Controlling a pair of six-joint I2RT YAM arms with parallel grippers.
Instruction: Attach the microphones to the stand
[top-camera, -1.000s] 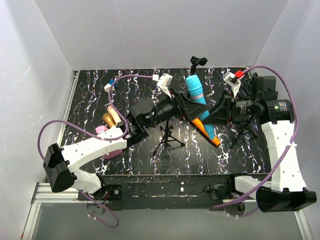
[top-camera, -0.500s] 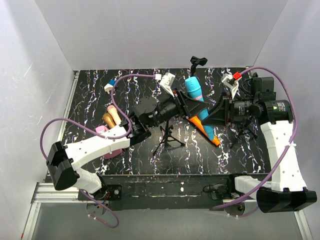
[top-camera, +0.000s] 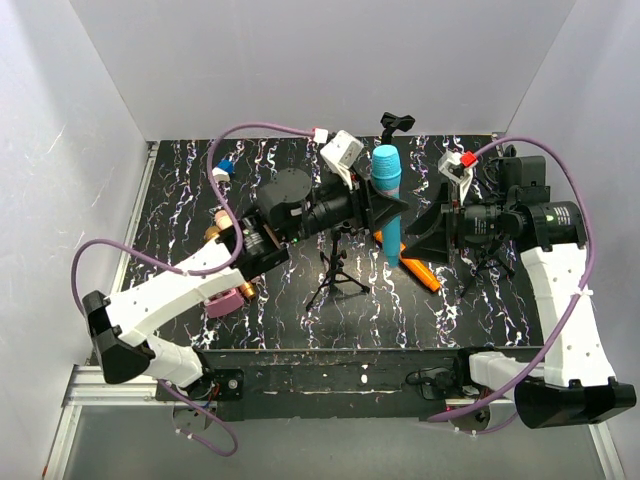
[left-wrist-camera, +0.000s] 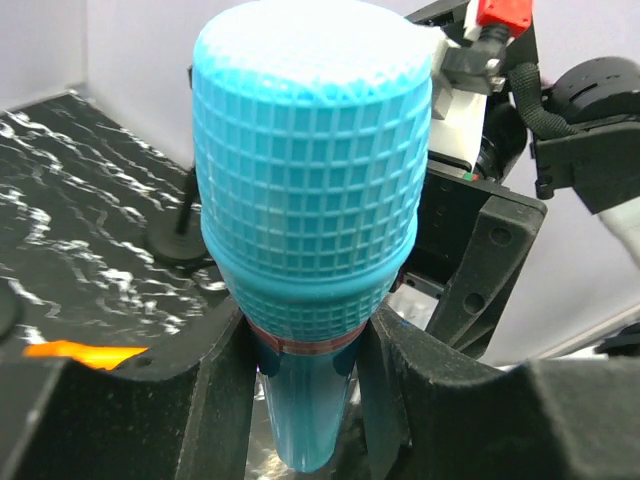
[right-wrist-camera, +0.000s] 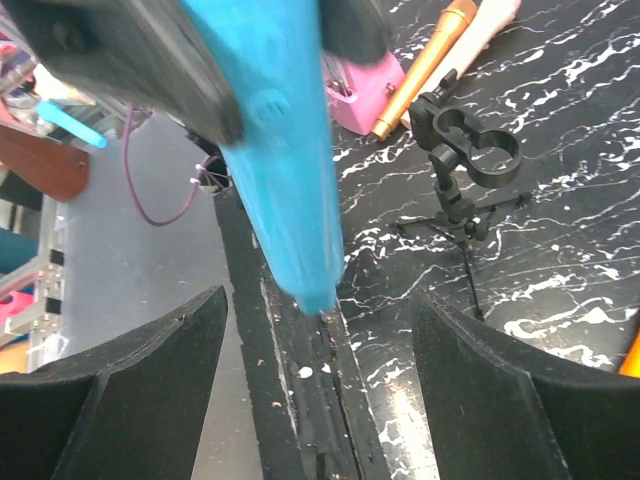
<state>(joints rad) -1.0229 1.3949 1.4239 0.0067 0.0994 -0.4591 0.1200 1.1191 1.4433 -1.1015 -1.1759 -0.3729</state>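
Two grippers meet above the black marbled table (top-camera: 175, 210). The left gripper (top-camera: 390, 208) clamps the upright cyan microphone (top-camera: 387, 172) just below its head, while the right gripper's (right-wrist-camera: 318, 300) wide-spread jaws flank its tail without touching. An orange microphone (top-camera: 422, 274) lies beneath.

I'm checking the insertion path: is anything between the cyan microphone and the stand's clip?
Nothing visible. The left end effector holds the cyan microphone head up; in the right wrist view only bare tabletop separates its tip from the empty clip of the stand.
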